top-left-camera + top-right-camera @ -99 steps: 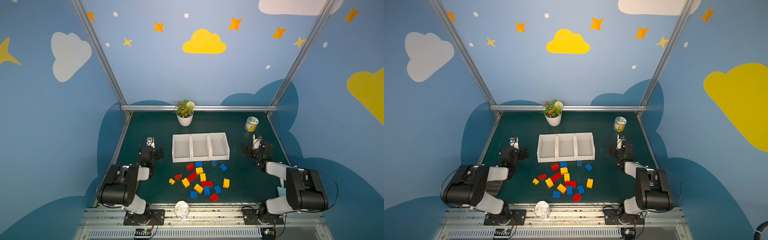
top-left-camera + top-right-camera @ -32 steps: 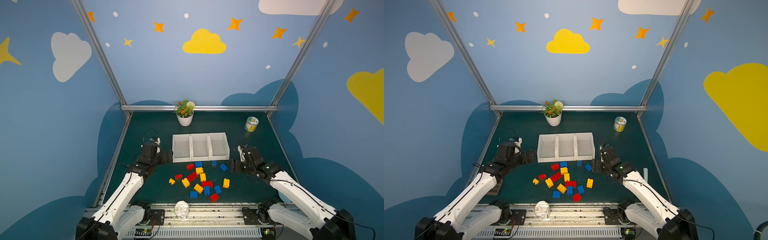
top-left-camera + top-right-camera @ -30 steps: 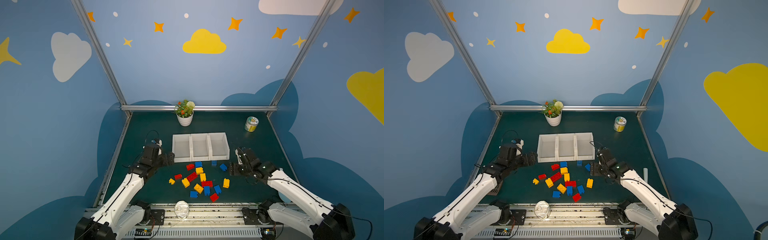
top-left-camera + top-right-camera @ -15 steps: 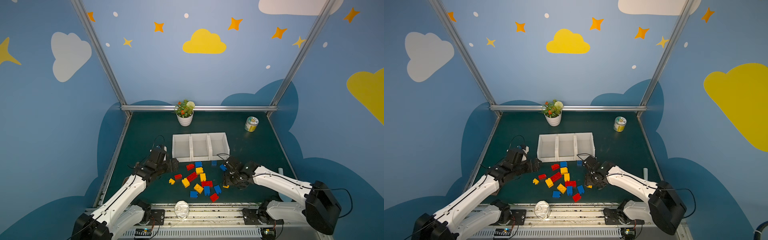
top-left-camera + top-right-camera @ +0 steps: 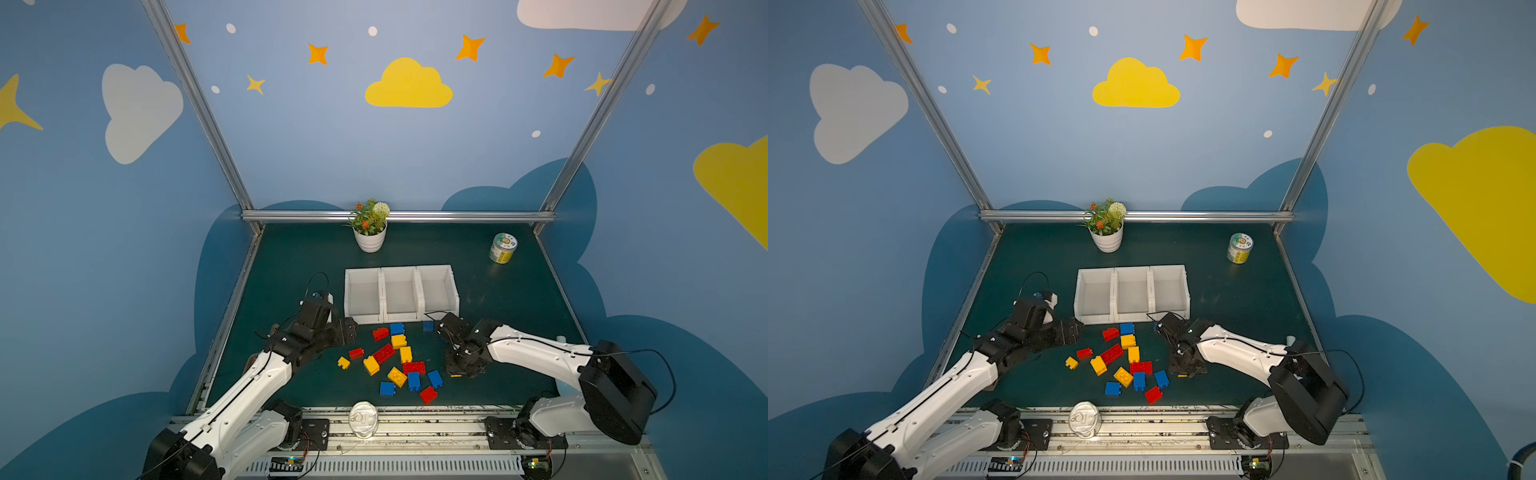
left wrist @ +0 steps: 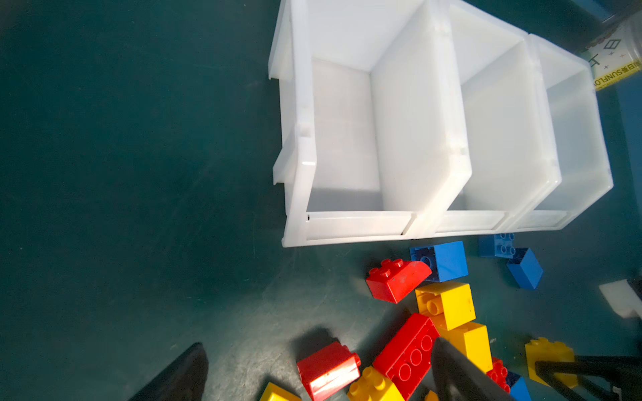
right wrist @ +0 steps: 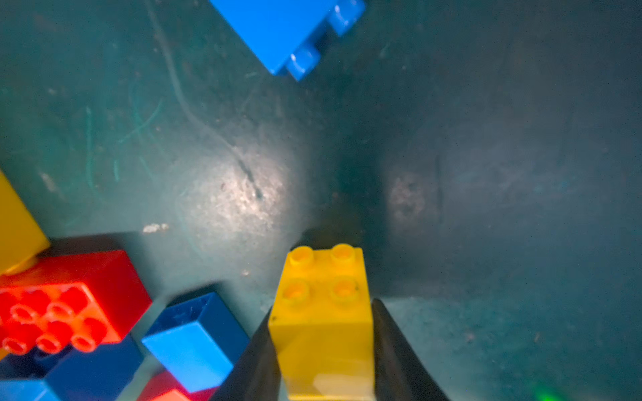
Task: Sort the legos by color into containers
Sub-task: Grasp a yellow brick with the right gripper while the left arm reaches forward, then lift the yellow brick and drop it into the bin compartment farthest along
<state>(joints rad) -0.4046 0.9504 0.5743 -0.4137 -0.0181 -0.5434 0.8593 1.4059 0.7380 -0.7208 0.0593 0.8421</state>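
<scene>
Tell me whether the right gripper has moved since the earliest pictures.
Yes. The right gripper came from right of the bins to in front of them, toward the camera, beside the pile.

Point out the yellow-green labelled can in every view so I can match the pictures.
Top view: the can stands far right, behind and right of the bins.
Top view: the can again far right, behind the bins.
Left wrist view: the can is cut off at the picture's edge, past the bins.
Right wrist view: not in it.
Shared landmark: the bins, in all but the right wrist view.
</scene>
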